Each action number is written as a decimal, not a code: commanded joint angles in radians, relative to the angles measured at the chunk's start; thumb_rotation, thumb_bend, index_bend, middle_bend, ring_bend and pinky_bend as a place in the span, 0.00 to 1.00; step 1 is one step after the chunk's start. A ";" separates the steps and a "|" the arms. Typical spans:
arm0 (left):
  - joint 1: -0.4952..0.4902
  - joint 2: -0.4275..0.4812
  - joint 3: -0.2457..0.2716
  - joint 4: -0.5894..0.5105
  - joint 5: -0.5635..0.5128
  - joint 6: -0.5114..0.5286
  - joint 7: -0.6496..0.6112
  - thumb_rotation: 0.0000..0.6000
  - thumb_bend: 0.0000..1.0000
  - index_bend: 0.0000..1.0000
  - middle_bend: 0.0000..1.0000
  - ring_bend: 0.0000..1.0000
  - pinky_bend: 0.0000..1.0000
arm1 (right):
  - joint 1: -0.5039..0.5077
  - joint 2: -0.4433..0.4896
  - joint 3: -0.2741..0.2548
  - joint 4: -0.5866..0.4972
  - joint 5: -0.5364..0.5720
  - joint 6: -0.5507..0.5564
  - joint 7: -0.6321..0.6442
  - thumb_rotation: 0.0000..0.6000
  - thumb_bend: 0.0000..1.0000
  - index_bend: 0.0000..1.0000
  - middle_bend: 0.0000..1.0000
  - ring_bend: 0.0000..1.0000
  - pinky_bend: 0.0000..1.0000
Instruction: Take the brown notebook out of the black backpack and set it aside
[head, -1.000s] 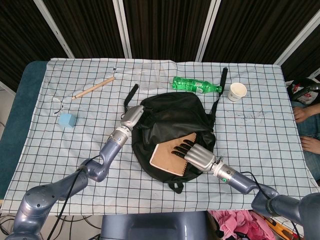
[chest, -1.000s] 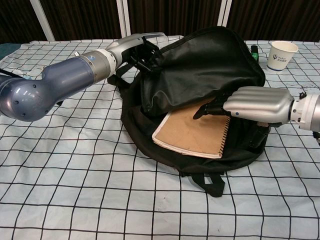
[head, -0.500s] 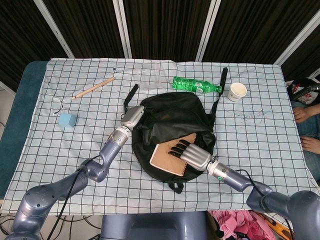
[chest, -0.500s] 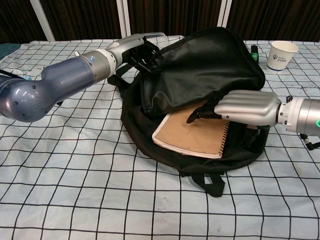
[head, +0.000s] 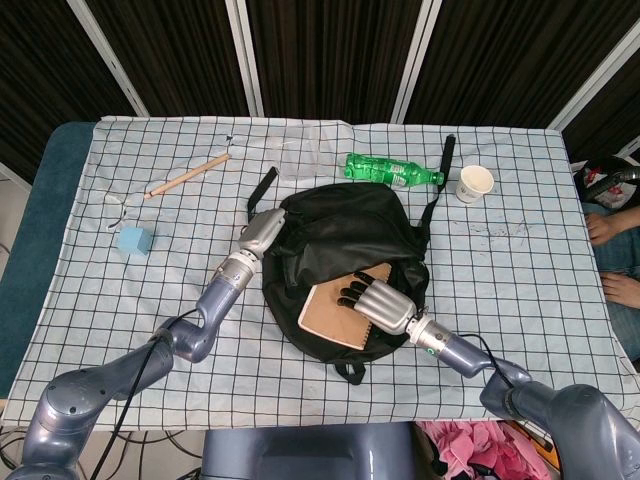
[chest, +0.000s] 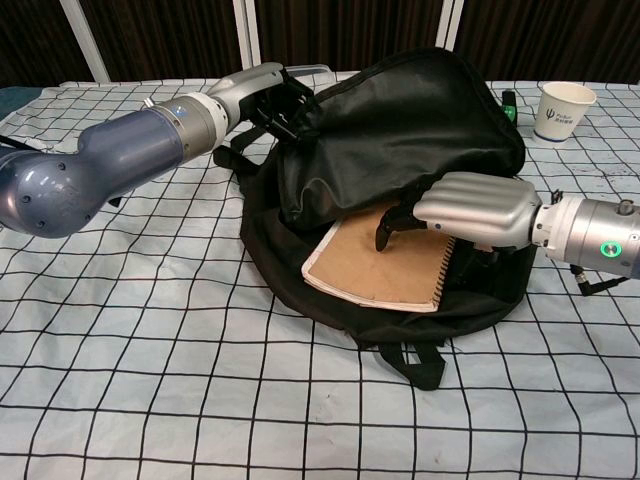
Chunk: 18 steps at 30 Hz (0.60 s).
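The black backpack lies open at the table's middle. My left hand grips its upper flap at the left side and holds the mouth open. The brown notebook, spiral-bound, juts halfway out of the opening toward the table's near edge. My right hand lies across its spiral edge, fingers curled down onto the cover. The thumb seems to be tucked beneath that edge, mostly hidden.
A green bottle and a paper cup are behind the backpack. At the far left lie a wooden stick and a blue cube. A person's hand shows at the right edge.
My right hand has slid further left over the notebook and its fingers have curled down onto the cover. The notebook shifted slightly left. The left hand kept its hold on the flap.
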 joint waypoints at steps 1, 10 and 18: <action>0.000 0.000 0.001 0.001 -0.001 -0.003 0.003 1.00 0.34 0.59 0.60 0.41 0.40 | -0.003 -0.021 0.001 0.028 -0.002 0.025 0.005 1.00 0.32 0.36 0.30 0.28 0.19; 0.000 0.007 0.000 -0.010 -0.002 -0.002 0.007 1.00 0.34 0.59 0.59 0.41 0.40 | -0.013 -0.038 0.008 0.073 0.022 0.069 0.066 1.00 0.45 0.46 0.36 0.33 0.22; 0.007 0.021 0.006 -0.033 -0.006 -0.010 0.028 1.00 0.34 0.58 0.59 0.41 0.40 | -0.032 -0.008 0.030 0.027 0.066 0.095 0.140 1.00 0.48 0.64 0.51 0.41 0.24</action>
